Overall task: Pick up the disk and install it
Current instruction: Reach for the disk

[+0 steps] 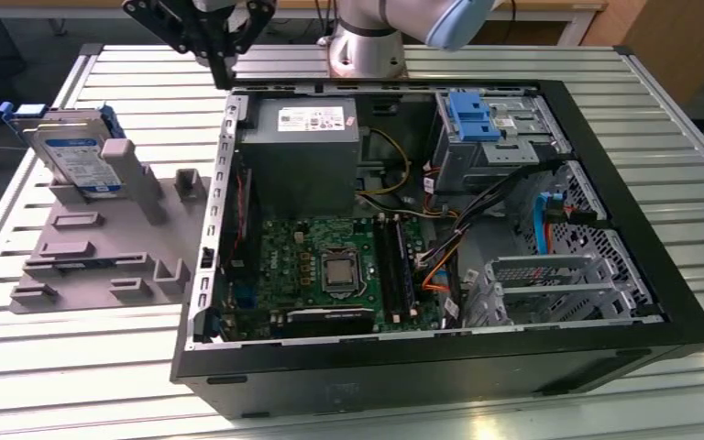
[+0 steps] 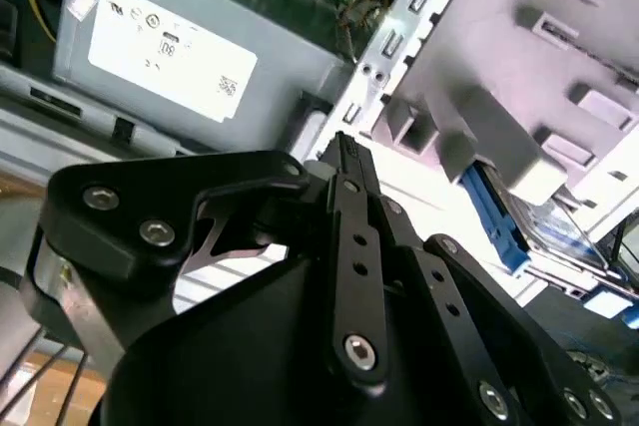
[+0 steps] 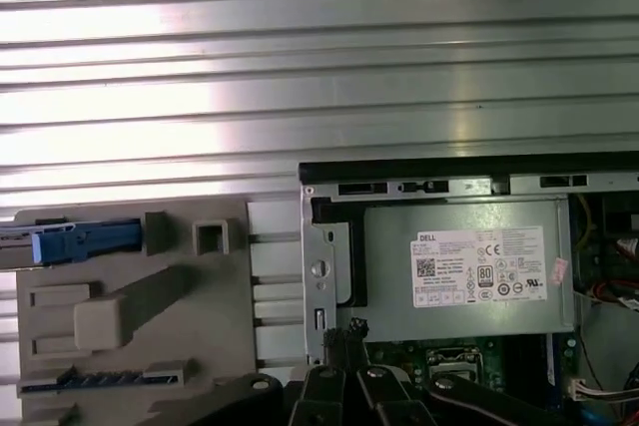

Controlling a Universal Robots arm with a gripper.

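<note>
The disk (image 1: 73, 156), a flat silver hard drive with a white-and-blue label and blue side rails, stands on edge outside the open computer case (image 1: 450, 367), on the exterior view's left of it. It leans at a tilt in a grey moulded holder (image 1: 95, 252). The holder lies on the slatted metal bench (image 1: 83, 376), just beside the case's side wall. In the first wrist view the disk (image 3: 70, 239) appears edge-on, a thin blue and silver strip in the holder beside the case.

Inside the case, a grey power supply (image 1: 297, 151) fills the corner nearest the disk.

The black gripper (image 1: 221, 75) hangs above the case's rim at that power-supply corner. It is well apart from the disk and touches nothing.

The step in hand looks like the reach toward the disk, with the pickup not yet begun. To do it well, the fingers would have to spread wider than the disk is thick and line up with its two flat faces. They should then come down from above onto its upper edge, clear of the holder's upright post. A lift along the disk's own tilt seems least likely to snag the blue rails in the slot.

The fingers (image 2: 349, 207) look drawn together, tips meeting, with nothing between them. The first wrist view shows the same narrow, empty tip over the case's edge.
</note>
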